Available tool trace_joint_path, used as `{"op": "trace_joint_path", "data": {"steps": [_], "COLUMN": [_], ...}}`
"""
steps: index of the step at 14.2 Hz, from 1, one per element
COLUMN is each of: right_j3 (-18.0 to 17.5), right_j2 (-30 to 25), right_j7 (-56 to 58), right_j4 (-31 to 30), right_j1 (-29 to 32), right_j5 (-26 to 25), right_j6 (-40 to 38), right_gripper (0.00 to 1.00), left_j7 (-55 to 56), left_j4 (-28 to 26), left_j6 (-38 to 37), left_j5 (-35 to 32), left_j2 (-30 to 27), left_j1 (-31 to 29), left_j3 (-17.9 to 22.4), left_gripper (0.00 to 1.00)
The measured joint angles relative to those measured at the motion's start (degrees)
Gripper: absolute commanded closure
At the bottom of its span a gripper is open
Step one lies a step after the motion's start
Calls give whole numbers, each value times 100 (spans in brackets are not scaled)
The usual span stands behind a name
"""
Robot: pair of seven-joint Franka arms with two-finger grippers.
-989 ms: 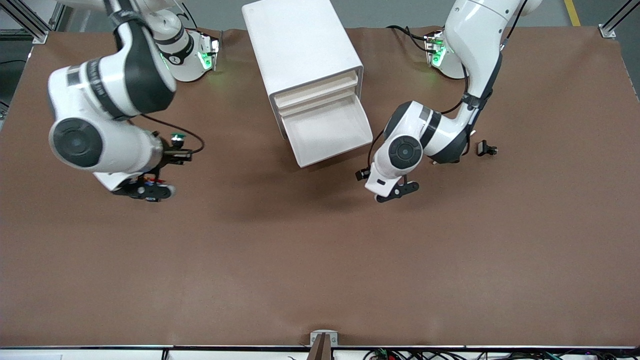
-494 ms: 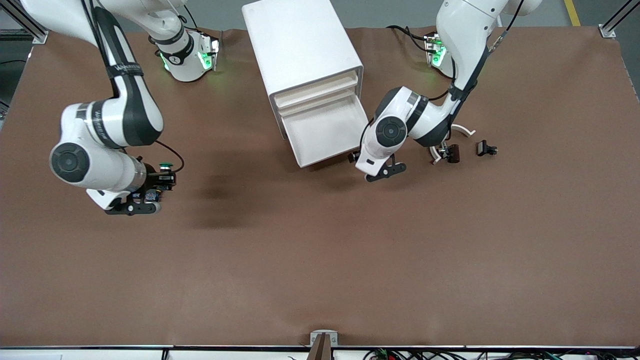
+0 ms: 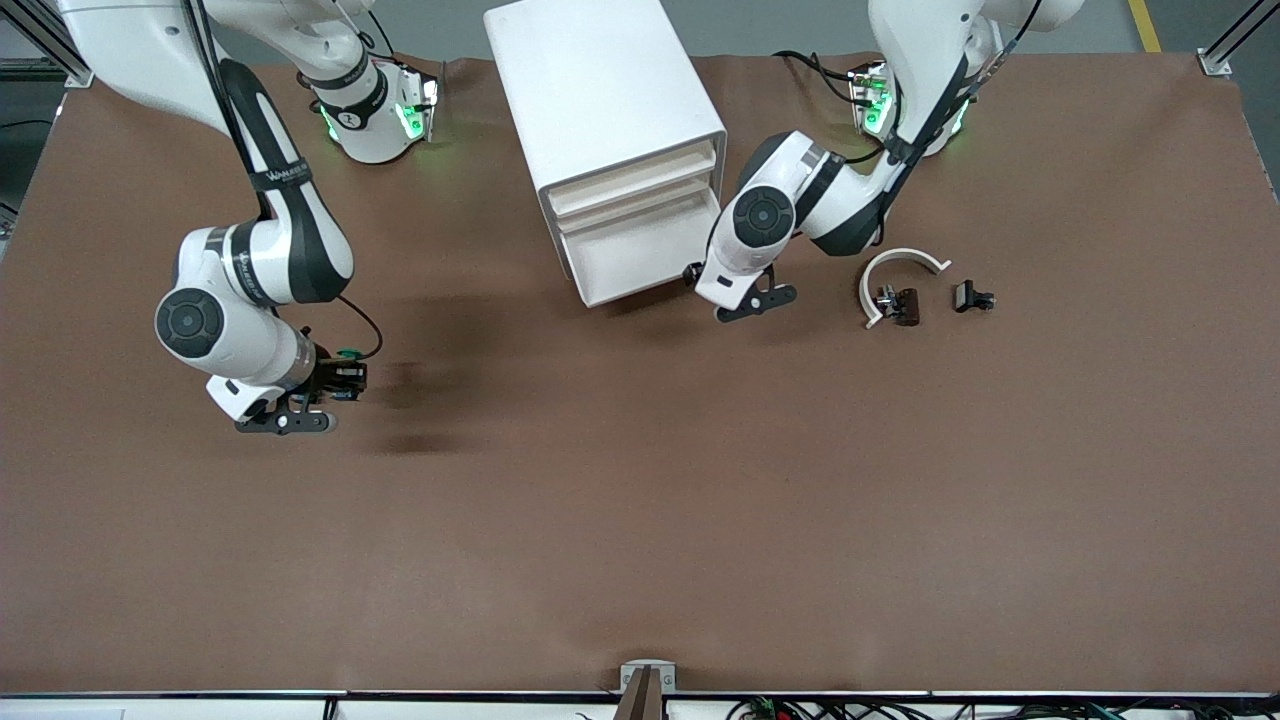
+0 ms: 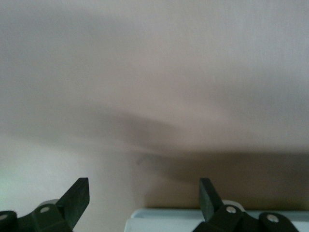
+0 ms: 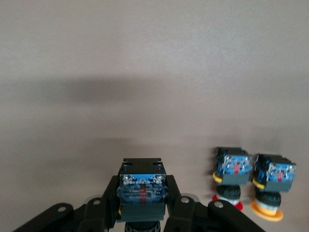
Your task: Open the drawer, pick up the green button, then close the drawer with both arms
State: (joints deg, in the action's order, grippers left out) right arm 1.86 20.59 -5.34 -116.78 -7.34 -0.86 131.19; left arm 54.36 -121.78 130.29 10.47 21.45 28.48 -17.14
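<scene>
Your drawer sits partly open, nothing visible inside. Right tool pinches the button over the surface; left tool, spread, is at the drawer's front edge.

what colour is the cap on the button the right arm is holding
Green. The button in the right end effector shows it best in the front view.

Cabinet: table's 12 o'clock edge.
Drawer: juts from the cabinet toward 6 o'clock.
Left gripper: at the drawer's 3 o'clock side.
Curved piece: 3 o'clock of the drawer; clip beside it.
</scene>
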Motion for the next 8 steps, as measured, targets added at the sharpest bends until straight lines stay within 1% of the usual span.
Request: {"op": "trace_joint_path", "data": {"steps": [4,8], "right_j3": [0,0], "right_j2": [366,623], "right_j7": [15,19], "right_j4": [1,1], "right_j1": [87,162], "right_j5": [-160,-167], "right_j6": [419,629], "right_gripper": [84,83], "left_j7": [35,36], "left_j4": [-80,-89], "left_j6": [0,1], "left_j5": [218,278], "left_j2": [46,126], "left_j1": [30,33], "left_j3": [-419,-623], "left_gripper": [0,0]}}
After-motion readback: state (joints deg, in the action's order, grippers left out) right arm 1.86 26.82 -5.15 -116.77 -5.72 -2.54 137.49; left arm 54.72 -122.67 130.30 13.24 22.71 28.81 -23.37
